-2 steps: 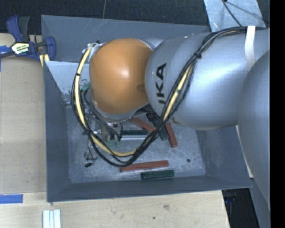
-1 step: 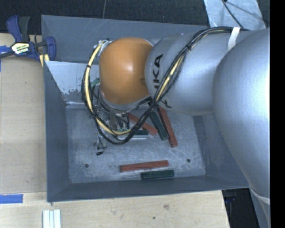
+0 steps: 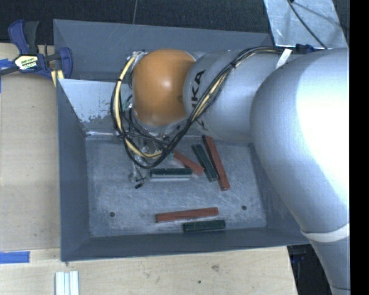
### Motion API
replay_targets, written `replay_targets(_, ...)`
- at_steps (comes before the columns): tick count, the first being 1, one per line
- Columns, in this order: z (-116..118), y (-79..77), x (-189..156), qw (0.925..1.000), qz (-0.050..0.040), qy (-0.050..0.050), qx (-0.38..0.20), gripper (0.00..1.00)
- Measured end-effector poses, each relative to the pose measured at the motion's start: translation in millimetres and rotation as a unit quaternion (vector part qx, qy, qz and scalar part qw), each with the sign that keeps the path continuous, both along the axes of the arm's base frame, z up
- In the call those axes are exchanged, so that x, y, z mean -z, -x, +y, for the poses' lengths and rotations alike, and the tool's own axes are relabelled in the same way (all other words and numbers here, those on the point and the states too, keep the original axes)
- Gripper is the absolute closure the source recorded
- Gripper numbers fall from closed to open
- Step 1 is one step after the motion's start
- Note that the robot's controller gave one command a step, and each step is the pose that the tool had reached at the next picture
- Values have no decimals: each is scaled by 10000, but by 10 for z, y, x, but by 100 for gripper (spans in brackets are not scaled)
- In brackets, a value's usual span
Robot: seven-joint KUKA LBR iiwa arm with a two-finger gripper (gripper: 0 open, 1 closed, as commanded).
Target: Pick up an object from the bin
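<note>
My gripper (image 3: pixel 138 177) hangs under the arm's wrist, low over the bin floor left of the middle. Just to its right lies a dark green flat bar (image 3: pixel 171 173), crosswise, its left end close to the gripper's tip. A short reddish-brown bar (image 3: pixel 189 163) lies slanted just beyond it, partly under the wrist. I see nothing held in the gripper.
Right of the middle, a dark bar (image 3: pixel 205 160) and a reddish-brown bar (image 3: pixel 217 165) lie side by side, slanted. Near the front wall lie a long reddish-brown bar (image 3: pixel 187 214) and a dark green bar (image 3: pixel 204 226). The arm covers the bin's right and back.
</note>
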State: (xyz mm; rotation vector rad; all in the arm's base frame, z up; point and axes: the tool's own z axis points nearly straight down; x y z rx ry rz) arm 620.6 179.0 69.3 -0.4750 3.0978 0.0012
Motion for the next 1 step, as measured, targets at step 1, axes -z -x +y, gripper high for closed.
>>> replay_targets(1,-915,237,-11,9952,31,16,981,0)
